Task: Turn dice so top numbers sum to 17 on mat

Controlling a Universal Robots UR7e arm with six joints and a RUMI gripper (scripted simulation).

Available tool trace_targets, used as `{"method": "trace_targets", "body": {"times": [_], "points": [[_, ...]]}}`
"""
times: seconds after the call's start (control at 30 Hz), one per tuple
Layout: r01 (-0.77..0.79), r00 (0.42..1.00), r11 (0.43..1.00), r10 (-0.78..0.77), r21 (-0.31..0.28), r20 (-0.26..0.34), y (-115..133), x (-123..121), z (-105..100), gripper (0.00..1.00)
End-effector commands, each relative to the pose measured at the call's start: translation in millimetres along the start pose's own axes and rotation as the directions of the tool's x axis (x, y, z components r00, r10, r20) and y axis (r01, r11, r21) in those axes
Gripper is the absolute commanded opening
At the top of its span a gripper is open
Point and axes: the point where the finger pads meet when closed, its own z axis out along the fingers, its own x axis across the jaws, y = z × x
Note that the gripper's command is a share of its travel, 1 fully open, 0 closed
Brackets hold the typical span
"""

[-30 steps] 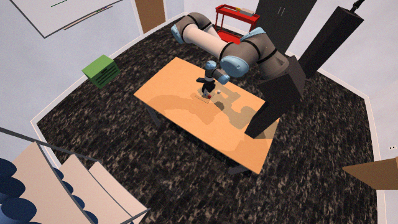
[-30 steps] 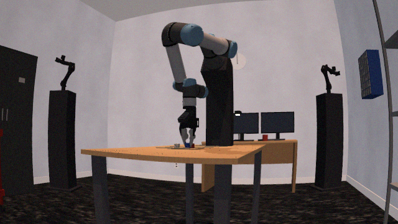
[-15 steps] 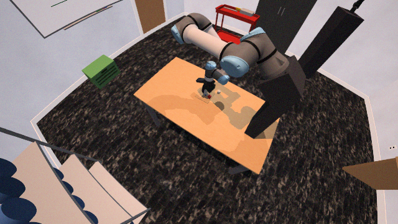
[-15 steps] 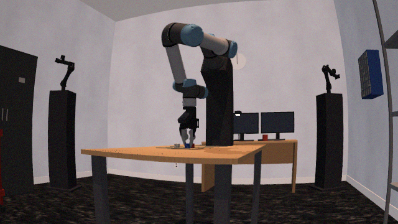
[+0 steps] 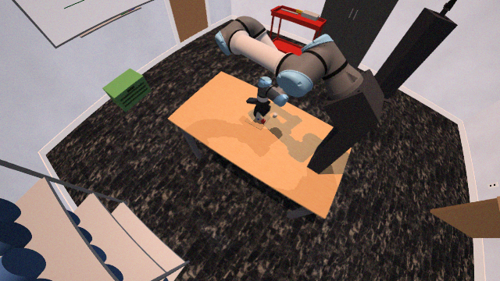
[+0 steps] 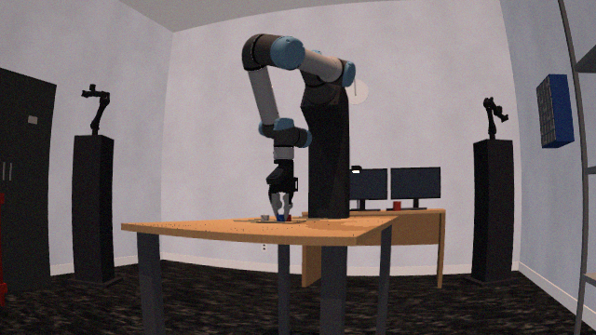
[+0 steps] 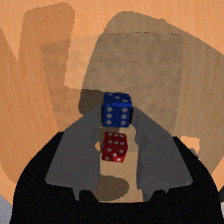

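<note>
My gripper (image 7: 115, 107) points straight down over the tan mat (image 7: 137, 70) and is shut on the blue die (image 7: 117, 109), which sits between the fingertips at or just above the mat. The red die (image 7: 114, 146) lies right beside it, seen in the gap between the fingers. In the exterior view the gripper (image 6: 281, 210) stands over the blue die (image 6: 280, 217), with the red die (image 6: 289, 217) touching or nearly touching it. The white die (image 6: 264, 217) sits a little apart to the left; it also shows in the top view (image 5: 275, 115) beside the gripper (image 5: 258, 116).
The dice and mat (image 5: 258, 122) are near the middle of the orange table (image 5: 254, 144). The robot's dark pedestal (image 5: 348, 117) stands at the table's far right side. A second desk with monitors (image 6: 396, 183) is behind.
</note>
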Motion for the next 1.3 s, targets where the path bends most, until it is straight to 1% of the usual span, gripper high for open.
{"method": "trace_targets", "body": {"times": [0.0, 0.6, 0.63, 0.7, 0.73, 0.8, 0.83, 0.97, 1.0, 1.07, 1.1, 1.27], "points": [[0.000, 1.000, 1.000, 0.000, 0.001, 0.000, -0.4, 0.0, -0.3, 0.06], [0.000, 1.000, 1.000, 0.000, 0.001, 0.000, -0.4, 0.0, -0.3, 0.06], [0.000, 1.000, 1.000, 0.000, 0.001, 0.000, -0.4, 0.0, -0.3, 0.10], [0.000, 1.000, 1.000, 0.000, 0.001, 0.000, -0.4, 0.0, -0.3, 0.10], [0.000, 1.000, 1.000, 0.000, 0.001, 0.000, -0.4, 0.0, -0.3, 0.14], [0.000, 1.000, 1.000, 0.000, 0.001, 0.000, -0.4, 0.0, -0.3, 0.14], [0.000, 1.000, 1.000, 0.000, 0.001, 0.000, -0.4, 0.0, -0.3, 0.17], [0.000, 1.000, 1.000, 0.000, 0.001, 0.000, -0.4, 0.0, -0.3, 0.17], [0.000, 1.000, 1.000, 0.000, 0.001, 0.000, -0.4, 0.0, -0.3, 0.21], [0.000, 1.000, 1.000, 0.000, 0.001, 0.000, -0.4, 0.0, -0.3, 0.21], [0.000, 1.000, 1.000, 0.000, 0.001, 0.000, -0.4, 0.0, -0.3, 0.24], [0.000, 1.000, 1.000, 0.000, 0.001, 0.000, -0.4, 0.0, -0.3, 0.24]]}}
